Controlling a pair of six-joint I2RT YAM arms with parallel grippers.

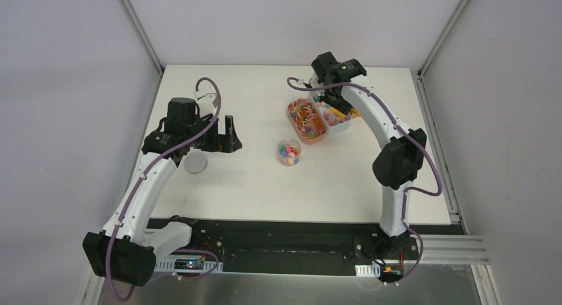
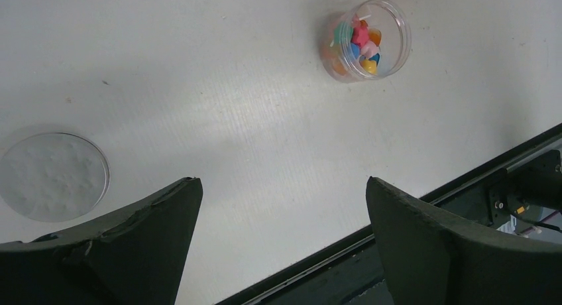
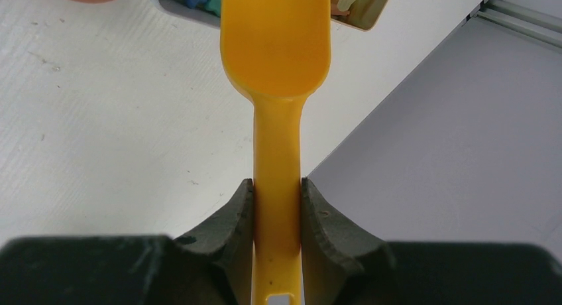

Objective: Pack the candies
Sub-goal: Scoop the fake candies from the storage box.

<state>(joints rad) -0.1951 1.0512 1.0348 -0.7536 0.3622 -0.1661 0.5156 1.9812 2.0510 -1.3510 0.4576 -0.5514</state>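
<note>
Small bright candies [image 1: 289, 152] lie in a small clear round jar [image 1: 289, 160] at the table's middle; it also shows in the left wrist view [image 2: 366, 38]. More candies fill a white tub [image 1: 335, 121] at the back right. My right gripper [image 3: 278, 185] is shut on the handle of an orange scoop [image 3: 276, 46], whose bowl hangs over the tub's edge [image 3: 192, 12]. My left gripper [image 2: 283, 185] is open and empty above the table, left of the jar. A clear round lid [image 1: 195, 163] lies under the left arm.
An orange oval tray [image 1: 306, 119] holding wrapped sweets sits beside the white tub. The lid also shows in the left wrist view [image 2: 53, 176]. The table's black front edge [image 2: 464, 179] runs well away from the left gripper. The table's right edge [image 3: 397, 86] is well to the right of the scoop.
</note>
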